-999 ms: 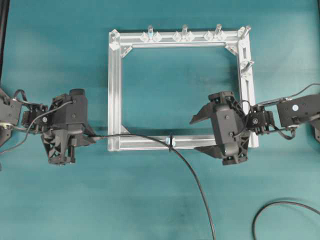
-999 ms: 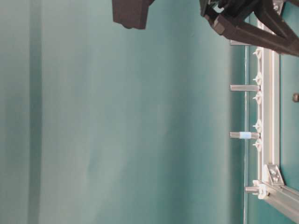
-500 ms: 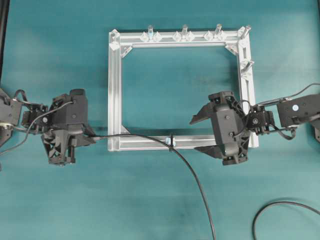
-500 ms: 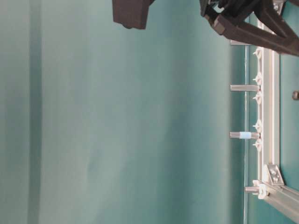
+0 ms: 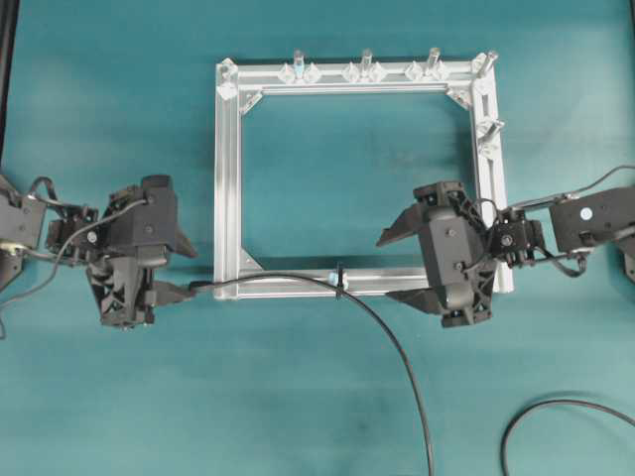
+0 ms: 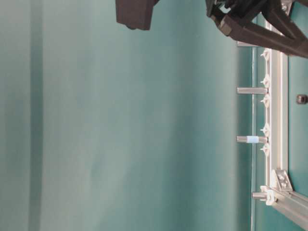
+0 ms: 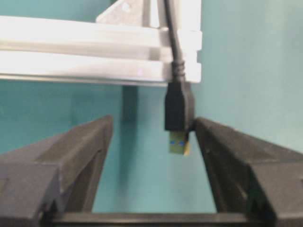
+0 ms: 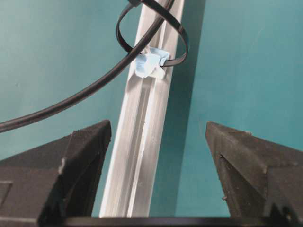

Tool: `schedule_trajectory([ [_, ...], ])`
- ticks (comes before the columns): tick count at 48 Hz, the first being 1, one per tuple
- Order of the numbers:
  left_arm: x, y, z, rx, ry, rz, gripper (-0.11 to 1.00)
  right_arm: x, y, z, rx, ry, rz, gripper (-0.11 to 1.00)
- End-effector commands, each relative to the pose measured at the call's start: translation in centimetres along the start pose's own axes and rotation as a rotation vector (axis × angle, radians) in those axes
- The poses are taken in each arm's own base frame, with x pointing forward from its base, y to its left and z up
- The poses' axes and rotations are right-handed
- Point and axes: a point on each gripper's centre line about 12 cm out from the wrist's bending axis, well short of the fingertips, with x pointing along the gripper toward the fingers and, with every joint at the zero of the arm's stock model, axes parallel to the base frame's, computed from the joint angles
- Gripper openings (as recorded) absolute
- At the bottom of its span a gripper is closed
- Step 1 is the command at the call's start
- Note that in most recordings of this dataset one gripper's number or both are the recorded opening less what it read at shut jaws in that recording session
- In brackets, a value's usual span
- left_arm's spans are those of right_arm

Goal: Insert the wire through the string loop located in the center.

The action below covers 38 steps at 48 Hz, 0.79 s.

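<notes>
One step looked finished: the long thin black wire (image 5: 382, 332) ran through the tiny black string loop (image 5: 339, 281) with its pale blue spot, at the middle of the near bar of the square aluminium frame (image 5: 227, 178). Its small black plug (image 7: 179, 109) with the yellowish tip lay free between the wide-spread jaws of the left pincer (image 5: 189, 270), touching neither clearly. The right pincer (image 5: 390, 266) stood fully open and empty beside the loop. Little seemed left beyond drawing both arms clear of the teal bench (image 5: 298, 397).
</notes>
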Motion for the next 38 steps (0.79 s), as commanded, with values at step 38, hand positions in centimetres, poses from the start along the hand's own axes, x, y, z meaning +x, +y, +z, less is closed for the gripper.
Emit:
schedule_trajectory([
  [38, -9.7, 1.2, 2.9, 0.064, -0.381, -0.005, 0.69, -6.4, 0.2, 3.6, 0.002, -0.17, 0.005, 0.8],
])
